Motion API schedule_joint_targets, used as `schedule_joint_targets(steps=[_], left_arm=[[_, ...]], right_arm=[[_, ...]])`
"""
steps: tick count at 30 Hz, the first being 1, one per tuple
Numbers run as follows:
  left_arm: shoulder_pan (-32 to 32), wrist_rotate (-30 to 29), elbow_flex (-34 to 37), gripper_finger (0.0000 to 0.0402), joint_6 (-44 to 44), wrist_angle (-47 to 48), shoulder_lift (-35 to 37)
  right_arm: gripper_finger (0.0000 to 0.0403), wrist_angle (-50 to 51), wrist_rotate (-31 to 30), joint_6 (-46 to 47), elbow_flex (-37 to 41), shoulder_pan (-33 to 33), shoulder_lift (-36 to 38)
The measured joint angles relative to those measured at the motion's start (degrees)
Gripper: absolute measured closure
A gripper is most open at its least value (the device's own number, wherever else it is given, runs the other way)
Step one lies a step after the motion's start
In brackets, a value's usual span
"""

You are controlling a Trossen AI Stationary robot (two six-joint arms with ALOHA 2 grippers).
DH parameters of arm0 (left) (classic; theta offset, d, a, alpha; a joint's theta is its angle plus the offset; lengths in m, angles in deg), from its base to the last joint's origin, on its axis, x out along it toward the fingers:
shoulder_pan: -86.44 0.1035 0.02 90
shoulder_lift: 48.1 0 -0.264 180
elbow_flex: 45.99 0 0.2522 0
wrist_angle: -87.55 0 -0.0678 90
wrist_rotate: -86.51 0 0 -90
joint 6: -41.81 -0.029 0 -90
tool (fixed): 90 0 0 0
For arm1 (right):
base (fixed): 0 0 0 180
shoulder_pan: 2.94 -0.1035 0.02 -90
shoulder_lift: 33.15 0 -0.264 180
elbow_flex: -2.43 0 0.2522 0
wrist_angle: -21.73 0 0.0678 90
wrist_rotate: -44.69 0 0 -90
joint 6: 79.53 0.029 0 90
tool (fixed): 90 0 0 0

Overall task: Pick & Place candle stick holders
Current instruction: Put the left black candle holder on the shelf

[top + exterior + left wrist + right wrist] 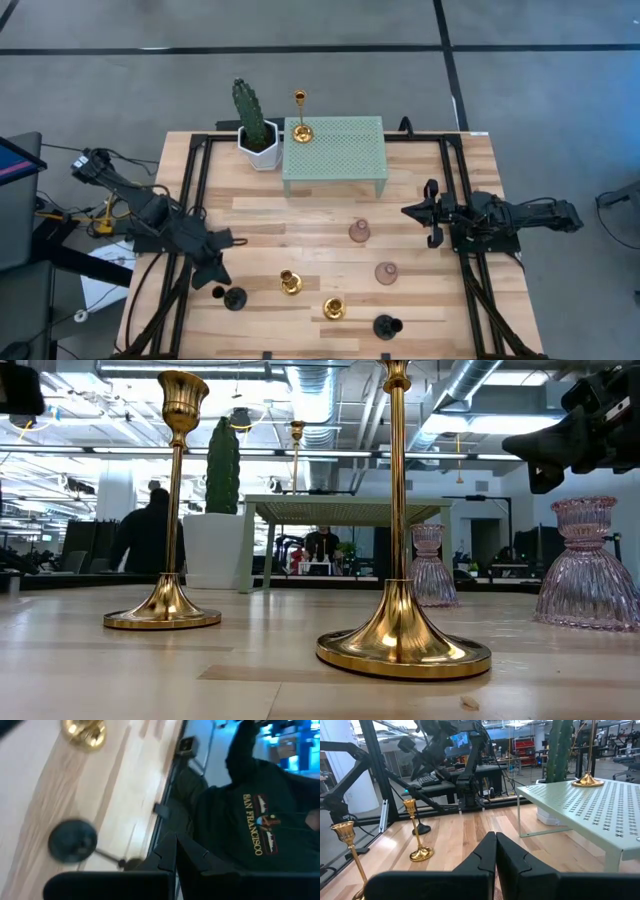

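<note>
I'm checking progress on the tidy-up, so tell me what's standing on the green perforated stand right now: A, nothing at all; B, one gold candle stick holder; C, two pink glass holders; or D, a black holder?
B: a single gold candle stick holder stands on a corner of the green perforated stand, near the cactus; the other holders are on the wooden table.

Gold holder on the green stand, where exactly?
High view: the gold holder stands upright on the green stand's back-left corner, beside the cactus.
</note>
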State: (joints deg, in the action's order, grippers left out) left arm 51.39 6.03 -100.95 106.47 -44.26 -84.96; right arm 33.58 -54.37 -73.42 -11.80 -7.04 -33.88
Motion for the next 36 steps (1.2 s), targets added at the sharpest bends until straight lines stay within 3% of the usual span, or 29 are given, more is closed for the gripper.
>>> schedule_joint_targets(steps=[7, 13, 23, 36], left_arm=[[-0.54, 4.2, -4.42, 0.0399, 5.61, 13.75, 0.05], [-0.52, 3.58, -8.22, 0.0399, 5.69, 13.51, -0.56], [-0.52, 4.04, -7.07, 0.0395, 2.36, 13.91, -1.89], [-0.52, 4.23, -3.27, 0.0311, 3.55, 14.8, -2.65]], right_arm=[[0.0403, 0.01, 0.0, 0.0, 0.0, 0.0, 0.0], [0.0403, 0.01, -0.02, 0.0, 0.0, 0.0, 0.0], [0.0403, -0.02, -0.26, 0.0, 0.0, 0.0, 0.0], [0.0403, -0.02, -0.28, 1.46, 0.0, 0.02, 0.0]])
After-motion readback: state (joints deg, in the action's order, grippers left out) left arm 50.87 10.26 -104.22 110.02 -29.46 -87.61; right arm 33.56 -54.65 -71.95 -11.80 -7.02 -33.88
